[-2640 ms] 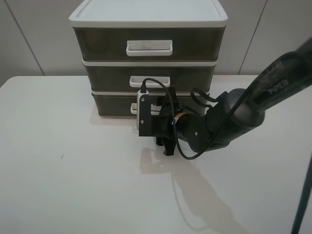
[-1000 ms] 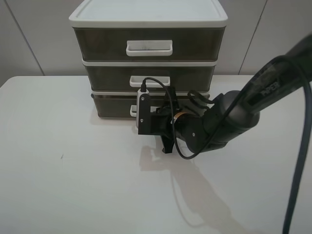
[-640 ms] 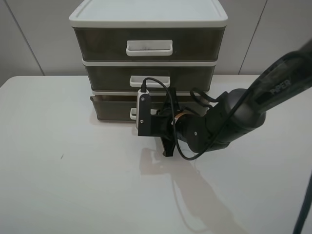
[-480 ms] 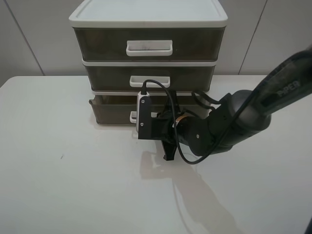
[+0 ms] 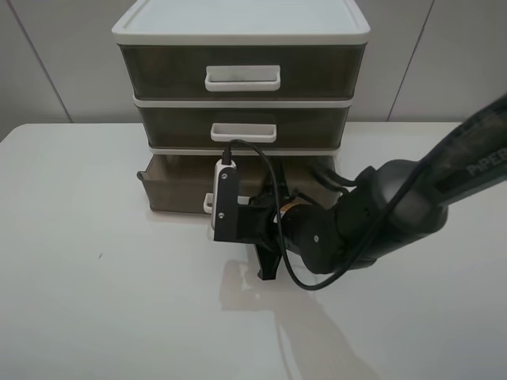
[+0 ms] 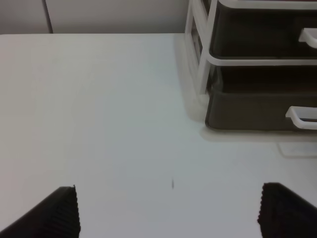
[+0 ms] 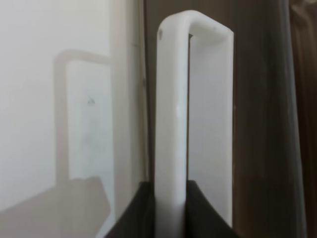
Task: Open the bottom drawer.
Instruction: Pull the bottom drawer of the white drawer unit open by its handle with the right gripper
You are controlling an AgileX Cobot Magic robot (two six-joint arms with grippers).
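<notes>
The bottom drawer (image 5: 174, 190) is the lowest smoky-brown tray of the three-drawer cabinet (image 5: 242, 32). It stands partly pulled out, its front ahead of the two drawers above. My right gripper (image 5: 242, 218) is at the drawer's front, mostly hidden under its wrist camera. In the right wrist view the white loop handle (image 7: 171, 124) sits clamped between the dark fingers (image 7: 143, 210), so the right gripper (image 7: 171, 215) is shut on it. My left gripper (image 6: 173, 213) is open and empty over the table, left of the cabinet; it sees the bottom drawer (image 6: 247, 106) and its handle (image 6: 302, 116).
The middle drawer (image 5: 242, 127) and the top drawer (image 5: 242, 73) are closed. The white table (image 5: 95, 301) stretches in front and to the left. The right arm's black cable (image 5: 269, 170) loops in front of the cabinet. A grey wall stands behind.
The bottom drawer has slid out toward the table's front. My right gripper has drawn back with the handle in its grip.
</notes>
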